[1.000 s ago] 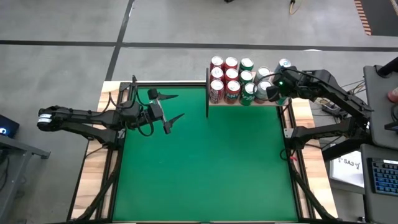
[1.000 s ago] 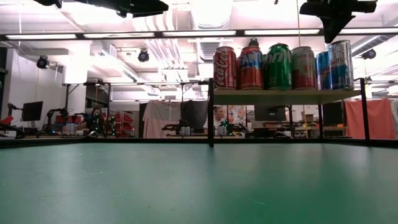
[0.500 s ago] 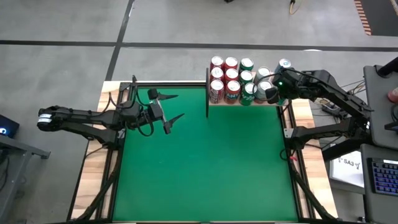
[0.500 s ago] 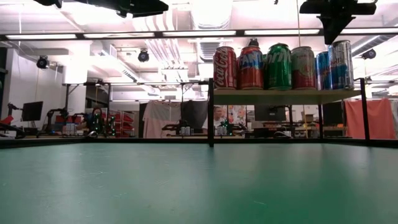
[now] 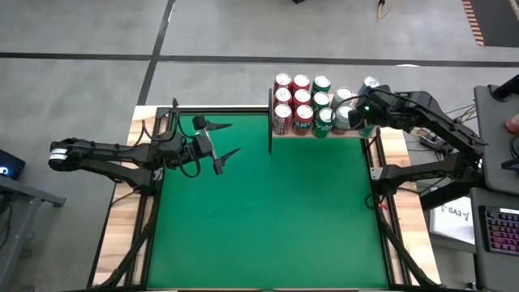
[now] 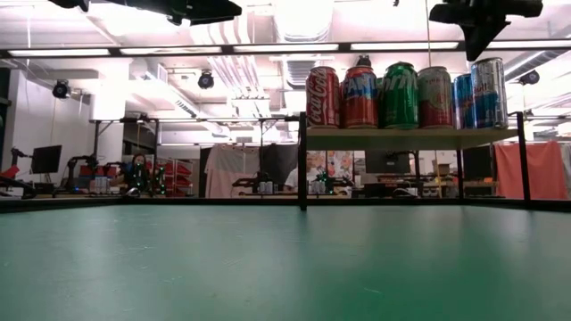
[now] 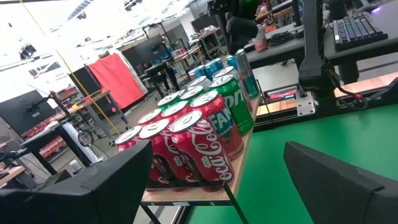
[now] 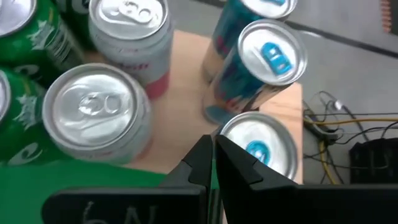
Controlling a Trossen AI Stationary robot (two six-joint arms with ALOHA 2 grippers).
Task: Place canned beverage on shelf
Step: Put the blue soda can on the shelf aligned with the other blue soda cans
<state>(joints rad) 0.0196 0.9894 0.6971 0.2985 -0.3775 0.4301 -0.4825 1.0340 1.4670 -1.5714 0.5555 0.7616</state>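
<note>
The shelf (image 5: 345,135) is a light-wood board on black posts at the table's far right, and it also shows in the low view (image 6: 410,137). Several cans (image 5: 312,101) stand upright on it: red, green, silver and slim blue ones (image 6: 393,94). My right gripper (image 8: 213,149) is shut and empty. It points down above the shelf's right end (image 5: 358,118), just over a slim blue can (image 8: 258,146). My left gripper (image 5: 233,139) is open and empty. It hovers over the green tabletop left of the shelf, facing the cans (image 7: 199,137).
The green felt tabletop (image 5: 268,219) lies bare in front of the shelf. A monitor, a keyboard and a small reddish object are beyond the table's right edge. Cables (image 8: 329,124) lie to the right of the shelf.
My right gripper has stayed still and shut. The cans and my left arm have stayed still.
</note>
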